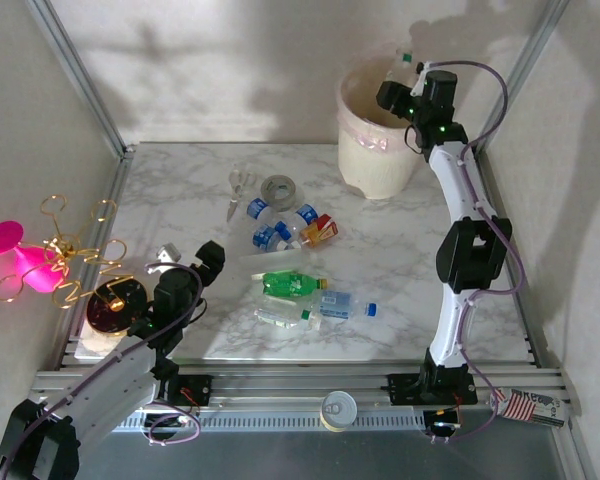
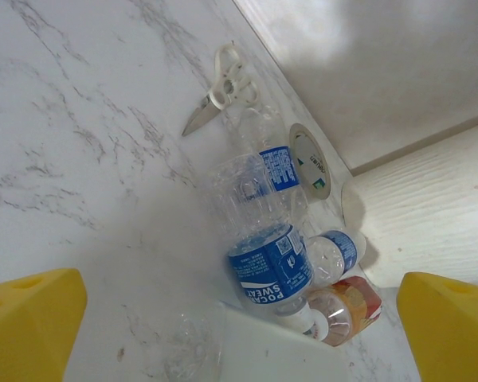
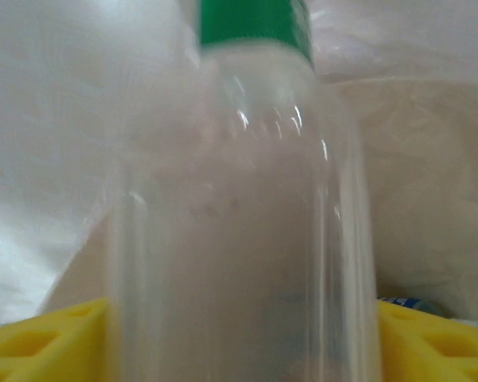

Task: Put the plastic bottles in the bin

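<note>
Overhead looks down; low left wrist (close) shares plastic bottles (image 2: 267, 263), scissors (image 2: 217, 95).

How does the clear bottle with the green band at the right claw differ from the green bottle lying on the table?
The clear plastic bottle with the green band sits between the right claw's fingers over the cream-white round bin; the green plastic bottle lies on its side on the marble table. The claw's bottle is see-through, the table's bottle green. Both are small plastic bottles.

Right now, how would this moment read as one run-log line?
right gripper: at green-capped bottle, over bin | left gripper: open, facing bottles on table
</note>
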Robot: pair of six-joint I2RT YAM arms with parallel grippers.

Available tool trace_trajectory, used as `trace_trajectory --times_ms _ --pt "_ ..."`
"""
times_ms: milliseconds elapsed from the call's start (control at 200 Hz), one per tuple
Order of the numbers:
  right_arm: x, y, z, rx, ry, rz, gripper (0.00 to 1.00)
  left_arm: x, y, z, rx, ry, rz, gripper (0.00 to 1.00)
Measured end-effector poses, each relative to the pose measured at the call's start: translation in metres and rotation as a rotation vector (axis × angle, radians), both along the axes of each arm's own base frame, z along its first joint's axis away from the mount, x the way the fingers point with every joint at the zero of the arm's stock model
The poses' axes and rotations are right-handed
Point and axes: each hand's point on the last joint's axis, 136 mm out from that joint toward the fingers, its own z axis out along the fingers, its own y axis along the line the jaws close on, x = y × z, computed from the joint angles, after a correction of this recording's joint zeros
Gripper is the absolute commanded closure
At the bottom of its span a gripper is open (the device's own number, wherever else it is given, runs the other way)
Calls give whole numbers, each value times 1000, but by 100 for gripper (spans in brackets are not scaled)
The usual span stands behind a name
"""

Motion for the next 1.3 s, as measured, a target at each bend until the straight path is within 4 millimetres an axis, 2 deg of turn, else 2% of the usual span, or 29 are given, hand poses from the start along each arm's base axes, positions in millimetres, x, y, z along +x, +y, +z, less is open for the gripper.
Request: trace_trajectory --times_ms 65,270,366,471,621,726,856,1102,1302 --pt "0 0 4 3 -3 1 2 0 -1 -1 0 4 -4 0" --pt "-3 -1 18 1 -29 -1 1 0 -1 -2 0 7 -8 0" --pt "-15 -1 26 -7 -36 3 1 0 -3 -5 2 18 -14 0" --pt "-43 -1 41 -11 -50 6 1 1 -6 -11 7 41 -28 0" --pt "-101 2 68 19 -111 43 1 7 -13 -13 16 69 -45 0" --pt "-142 6 72 54 -145 73 1 14 -25 -7 28 78 -75 0" --pt "-182 12 54 86 -142 97 1 26 -47 -1 60 96 -120 0" --pt "-236 28 -15 107 -40 118 1 51 -91 1 158 161 -169 0" --pt "-266 26 -73 114 48 107 1 63 -125 4 339 198 -265 1"
